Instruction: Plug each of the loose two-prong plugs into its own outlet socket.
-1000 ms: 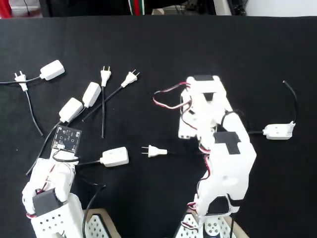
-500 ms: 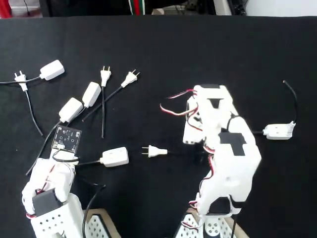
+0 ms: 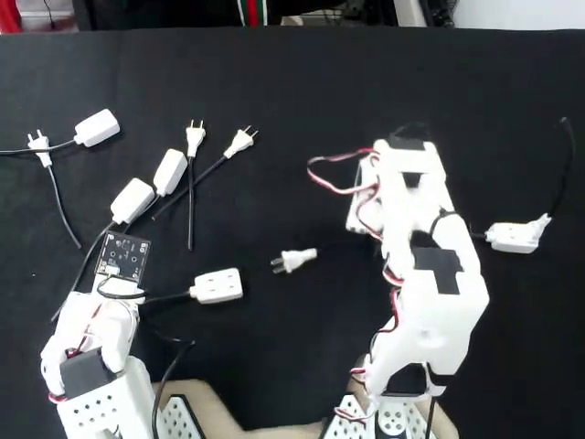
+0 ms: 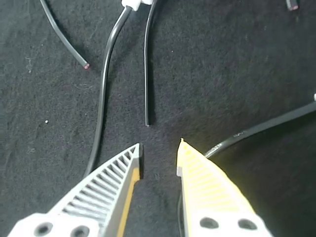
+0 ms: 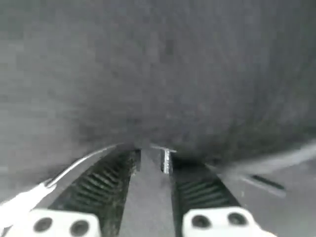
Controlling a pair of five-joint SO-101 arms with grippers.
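1. Gripper on the left arm (image 4: 159,145) hangs partly open and empty above the black surface (image 3: 302,91).
2. Nearest socket (image 3: 218,286) lies near it, to its right.
3. Loose plug (image 3: 294,261) lies farther right, between the arms, its long axis roughly left-right and its prongs facing that socket. The right arm appears nearer.
4. Right gripper (image 5: 150,155): mostly shut; whether it holds anything cannot be told.

What we see besides the work itself

We see a black cloth (image 3: 292,91) covering the table from side to side, its near edge stopping short of a beige surface (image 3: 265,433). Beyond the cloth's far edge we make out red and green cables (image 3: 251,11) and, at the far corner, a patch of white wall (image 3: 516,14).
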